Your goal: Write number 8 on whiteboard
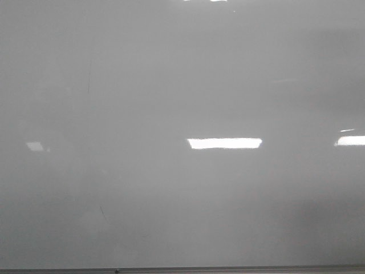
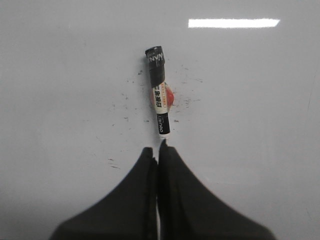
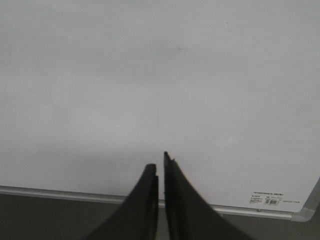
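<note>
Light, slick marker (image 2: 160,95) lies at 12 o'clock beyond left claw (image 2: 159,150); grip mid-barrel. Both claws, including right claw (image 3: 161,167), look together, apparently empty.

It looks like an office or lab: a large framed whiteboard (image 1: 171,85) fills the view, mirroring strip ceiling lights (image 1: 224,143), with a marker (image 2: 160,92) lying on it.
</note>
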